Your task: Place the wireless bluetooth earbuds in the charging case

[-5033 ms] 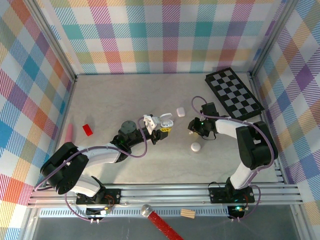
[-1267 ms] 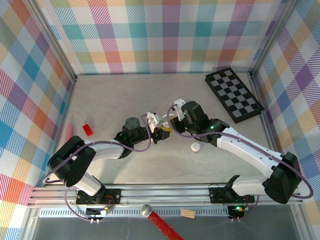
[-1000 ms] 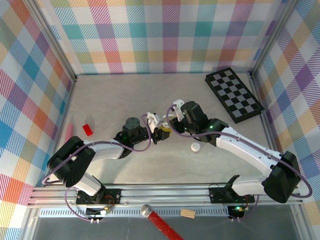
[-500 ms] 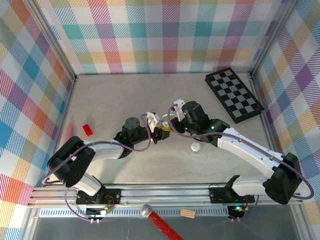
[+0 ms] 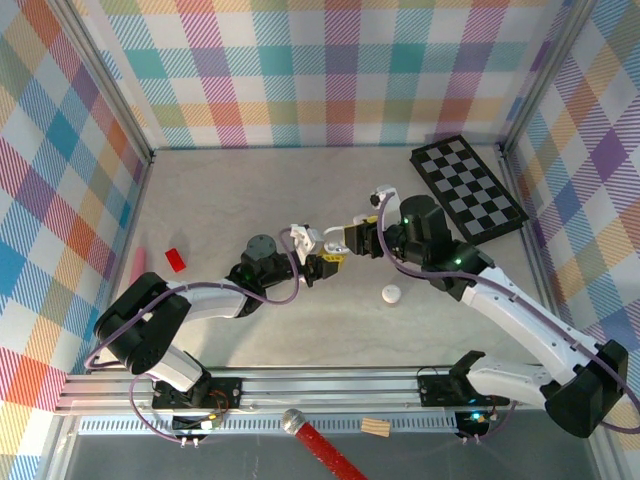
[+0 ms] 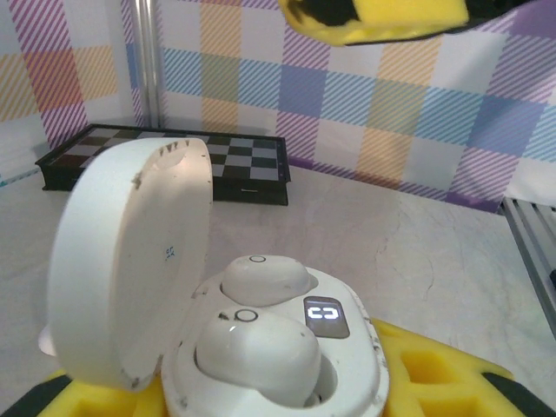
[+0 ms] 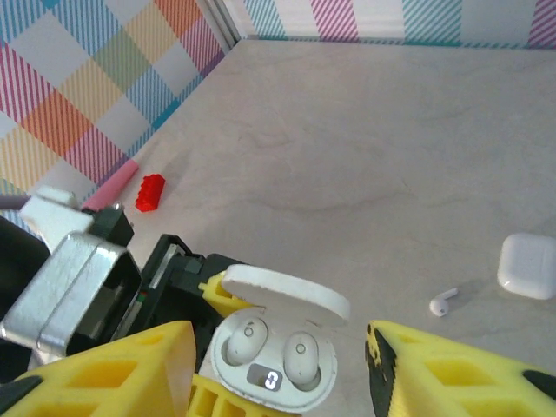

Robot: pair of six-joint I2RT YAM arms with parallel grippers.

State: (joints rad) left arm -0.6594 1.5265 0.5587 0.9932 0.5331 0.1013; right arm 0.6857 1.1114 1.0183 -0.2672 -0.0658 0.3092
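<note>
The left gripper is clamped narrowly on a white oval plastic charging case, its yellow pads pressed against the case's base. The lid is hinged up. Two white rounded earbuds sit side by side in the wells, with a small lit display just beside them.

The right gripper has backed off to the right since half a second ago, when it was pressed in close over the case. Its yellow fingers now stand partly open with nothing held between them. The left arm and the case have not shifted.

In the right wrist view, a loose white stemmed earbud lies on the grey marbled tabletop on the far side of the held case. A closed white rounded-square case sits just beside it. A small white round object lies near and to the right of the grippers.

Far left, a red plastic brick and a pink stick lie by the plaid wall. A black-and-white chessboard fills the far right corner.

The table is bare in the near middle, up to the metal rail.
</note>
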